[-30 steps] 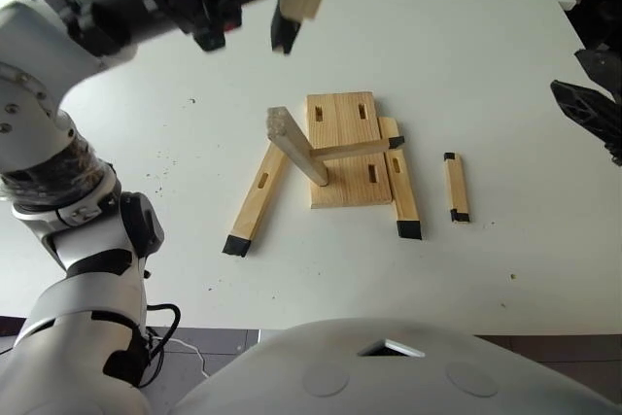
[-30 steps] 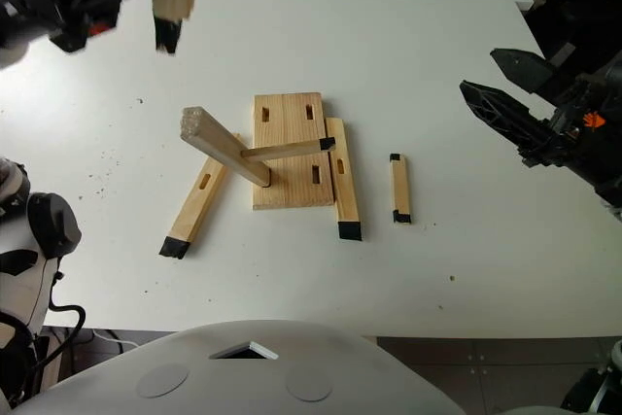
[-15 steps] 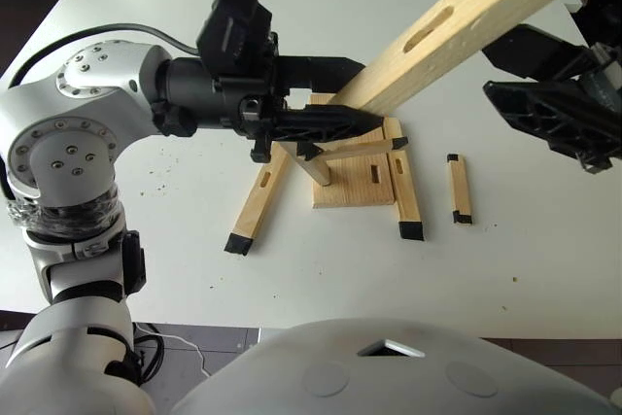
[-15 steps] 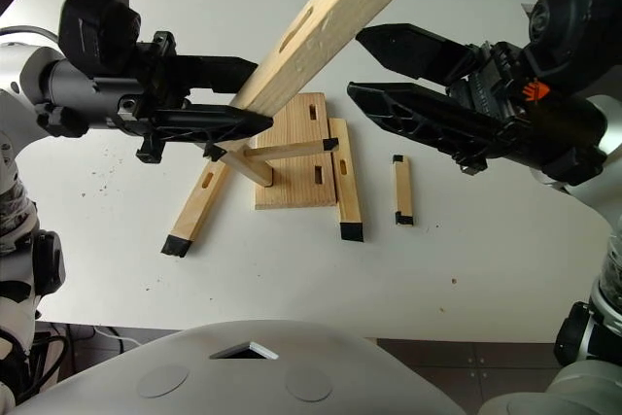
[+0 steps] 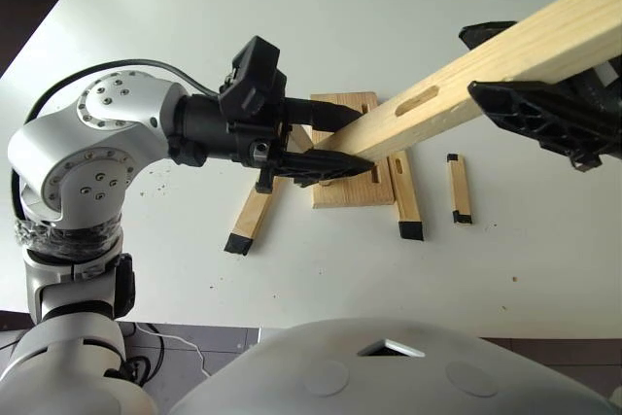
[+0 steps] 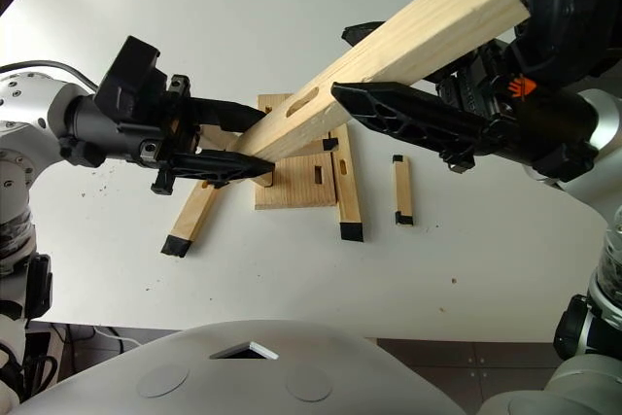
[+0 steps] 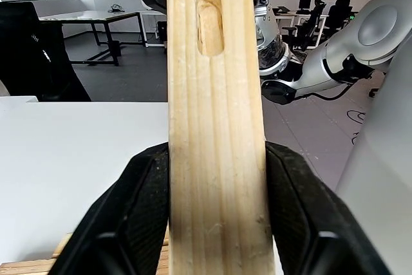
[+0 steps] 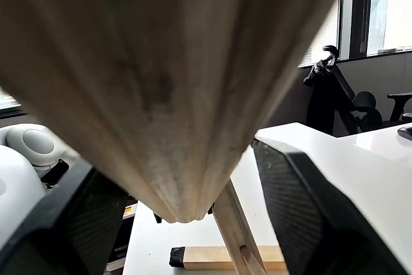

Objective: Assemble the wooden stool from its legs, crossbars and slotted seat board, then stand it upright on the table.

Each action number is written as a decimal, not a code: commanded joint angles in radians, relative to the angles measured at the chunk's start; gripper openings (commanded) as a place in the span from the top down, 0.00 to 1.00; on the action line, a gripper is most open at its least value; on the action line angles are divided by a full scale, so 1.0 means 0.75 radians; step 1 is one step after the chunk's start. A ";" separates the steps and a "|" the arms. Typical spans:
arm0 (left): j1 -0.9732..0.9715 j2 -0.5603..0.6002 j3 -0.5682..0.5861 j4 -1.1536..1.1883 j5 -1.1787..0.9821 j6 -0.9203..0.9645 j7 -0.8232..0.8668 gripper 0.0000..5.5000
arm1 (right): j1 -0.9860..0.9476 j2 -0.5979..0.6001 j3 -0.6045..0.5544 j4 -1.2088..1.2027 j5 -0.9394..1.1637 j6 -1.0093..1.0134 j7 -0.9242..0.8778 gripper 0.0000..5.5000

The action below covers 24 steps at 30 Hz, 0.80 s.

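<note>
Slotted leg (image 5: 457, 85) tilted over the seat board (image 5: 352, 193) on the surface (image 5: 146, 46) — left gripper (image 5: 340, 143) clamped on its lower end, right gripper (image 5: 468, 63) around its upper end, can't tell if closed.

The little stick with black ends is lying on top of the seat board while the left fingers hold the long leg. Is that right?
Not quite. The left eye view shows the little stick lying on the table, to the right of the seat board and apart from it. The left fingers do hold the long leg.
</note>
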 commanded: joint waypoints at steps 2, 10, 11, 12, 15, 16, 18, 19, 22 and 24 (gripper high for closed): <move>-0.031 0.013 -0.027 0.022 0.038 -0.026 -0.021 0.63 | -0.009 -0.025 0.027 -0.036 -0.007 0.026 0.006 0.42; -0.043 0.024 -0.049 0.028 0.041 -0.032 -0.063 0.63 | 0.014 -0.020 0.054 -0.067 -0.061 0.028 0.060 0.42; -0.041 0.028 -0.046 0.031 0.024 -0.022 -0.077 0.63 | 0.013 -0.021 0.055 -0.068 -0.070 0.028 0.067 0.44; -0.043 0.030 -0.042 0.035 0.006 -0.011 -0.089 0.63 | 0.012 -0.022 0.056 -0.068 -0.074 0.028 0.072 0.45; -0.056 0.031 -0.031 0.048 -0.038 0.016 -0.102 0.63 | 0.010 -0.023 0.059 -0.069 -0.082 0.028 0.088 0.53; -0.060 0.032 -0.029 0.048 -0.048 0.023 -0.098 0.63 | 0.006 -0.023 0.061 -0.068 -0.083 0.029 0.091 0.56; -0.064 0.032 -0.031 0.049 -0.059 0.033 -0.092 0.63 | 0.001 -0.023 0.071 -0.072 -0.096 0.030 0.098 0.62; -0.064 0.032 -0.033 0.051 -0.059 0.034 -0.090 0.63 | 0.000 -0.023 0.075 -0.073 -0.097 0.031 0.099 0.63; -0.065 0.031 -0.037 0.066 -0.053 0.038 -0.090 0.63 | 0.010 -0.030 0.081 -0.080 -0.109 0.037 0.104 0.63; -0.075 0.028 -0.034 0.086 -0.052 0.043 -0.086 0.63 | 0.017 -0.040 0.084 -0.086 -0.126 0.043 0.113 0.63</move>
